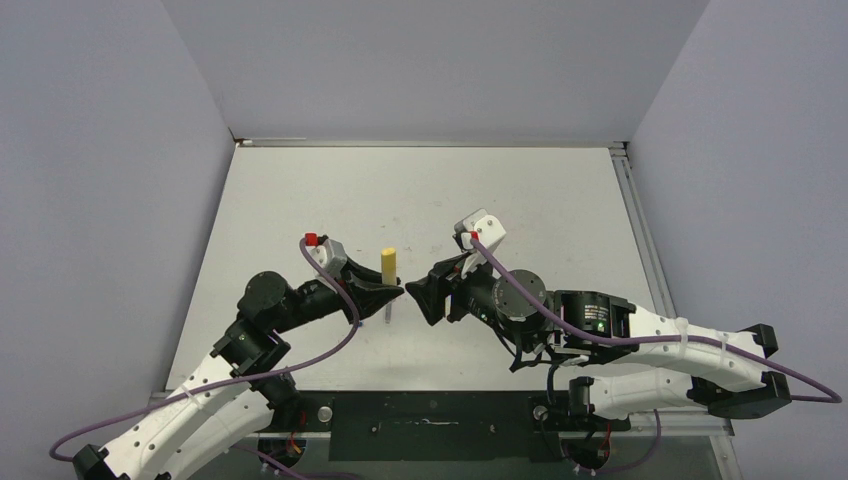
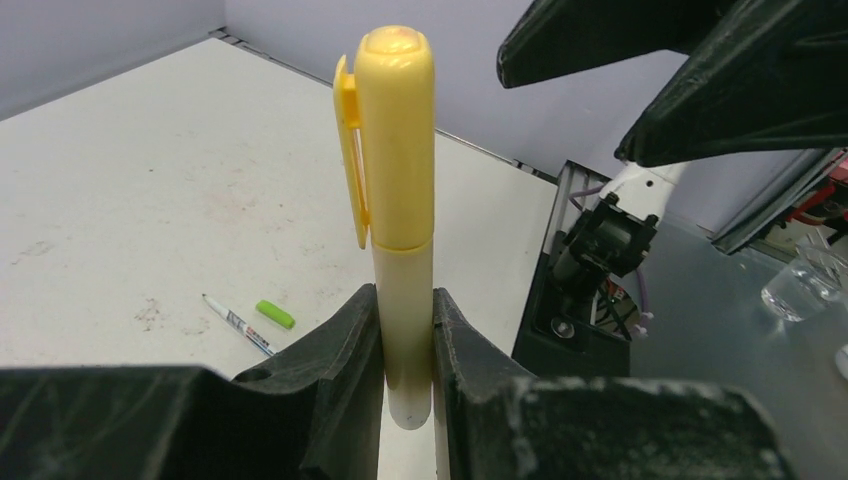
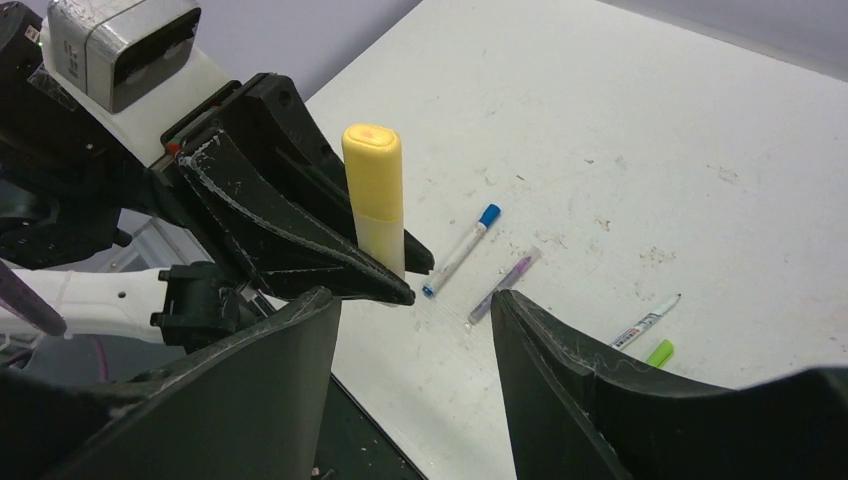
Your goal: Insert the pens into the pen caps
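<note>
The left gripper [image 2: 405,335] pinches the yellow marker [image 2: 403,290] upright, its yellow cap [image 2: 395,130] already seated. The right gripper [image 3: 412,300] stands spread nearby. The next move probably calls for closing the right gripper on the marker while the left one holds it up.

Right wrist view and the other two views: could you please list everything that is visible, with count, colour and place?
yellow marker: one, yellow, cap on, upright in the left gripper
blue pen: one, white with blue ends, lying on the table
purple pen: one, purple, lying beside the blue pen
uncapped pen: one, whitish with dark tip, lying on the table
green cap: one, green, beside the uncapped pen, not on it
table: one, white
left gripper: black, shut on the yellow marker
right gripper: black, open, facing the marker
</note>
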You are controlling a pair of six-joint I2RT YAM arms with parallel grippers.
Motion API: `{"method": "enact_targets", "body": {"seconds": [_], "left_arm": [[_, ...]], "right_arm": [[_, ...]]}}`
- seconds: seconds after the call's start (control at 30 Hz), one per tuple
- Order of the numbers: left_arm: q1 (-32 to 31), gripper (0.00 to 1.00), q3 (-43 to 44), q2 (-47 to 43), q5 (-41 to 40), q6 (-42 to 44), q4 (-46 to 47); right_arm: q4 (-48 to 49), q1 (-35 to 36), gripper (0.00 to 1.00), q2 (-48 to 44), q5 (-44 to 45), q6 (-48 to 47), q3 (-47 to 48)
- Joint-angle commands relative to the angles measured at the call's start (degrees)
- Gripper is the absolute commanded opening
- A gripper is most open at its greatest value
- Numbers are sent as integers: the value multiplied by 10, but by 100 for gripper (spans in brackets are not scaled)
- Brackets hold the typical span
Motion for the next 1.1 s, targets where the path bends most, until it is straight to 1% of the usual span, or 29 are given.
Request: {"method": "enact_targets", "body": {"seconds": [0.0, 0.57, 0.77, 1.07], "left_arm": [[2, 0, 16, -13, 64, -15, 4], [2, 0, 4, -43, 180, -65, 14], [2, 0, -8, -64, 220, -104, 44], [2, 0, -22, -78, 247, -140, 77]], "right_arm": [[-26, 0, 58, -14, -28, -25, 36], [-36, -1, 61, -9, -115, -72, 77], [-5, -1, 62, -6, -170, -74, 77], [58, -2, 62, 27, -232, -75, 89]]}}
